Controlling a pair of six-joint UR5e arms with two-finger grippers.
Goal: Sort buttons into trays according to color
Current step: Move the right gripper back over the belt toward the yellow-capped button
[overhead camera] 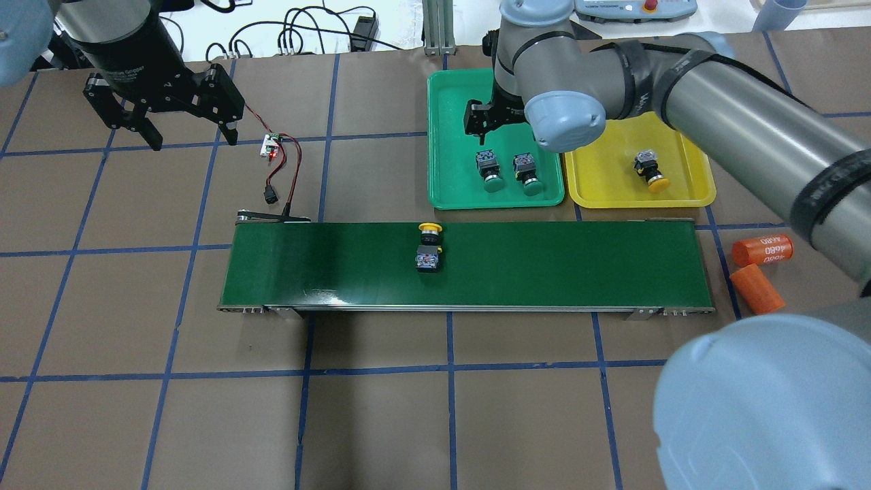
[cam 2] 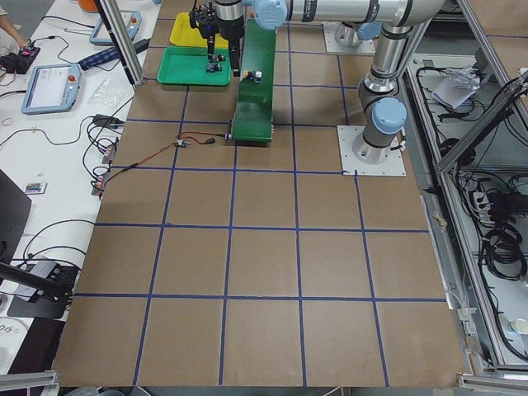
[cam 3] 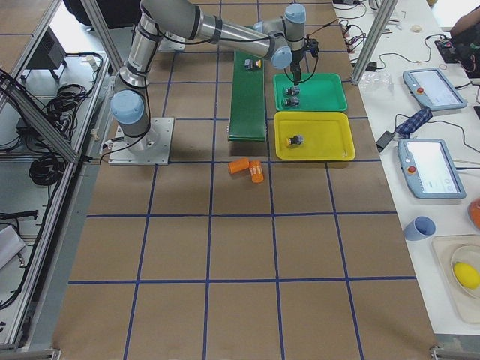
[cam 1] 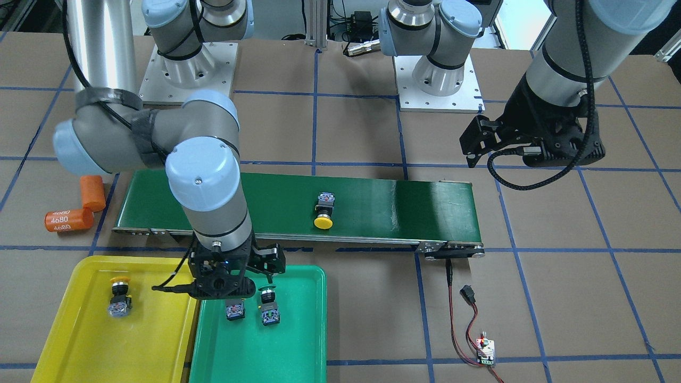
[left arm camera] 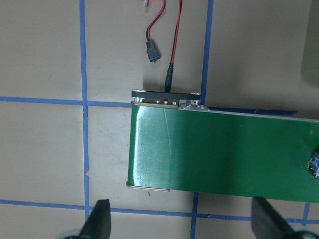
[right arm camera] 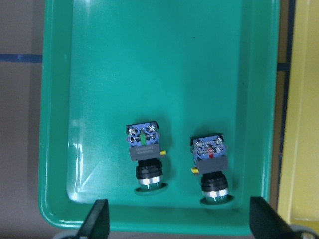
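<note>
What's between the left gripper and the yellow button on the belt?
In the overhead view, the small circuit board with its red and black wires, then bare green belt. Nothing else stands between the left gripper and the yellow button.

Btn [left arm camera: 315,167] on conveyor belt [left arm camera: 219,149] cut by left wrist view's rt edge, colour unreadable, one green btn [cam 1: 234,310] in green tray [cam 1: 303,346] beside belt, cap hidden under right gripper [cam 1: 234,279] in front view, yellow tray [cam 1: 69,346] beside belt cropped at bottom
</note>
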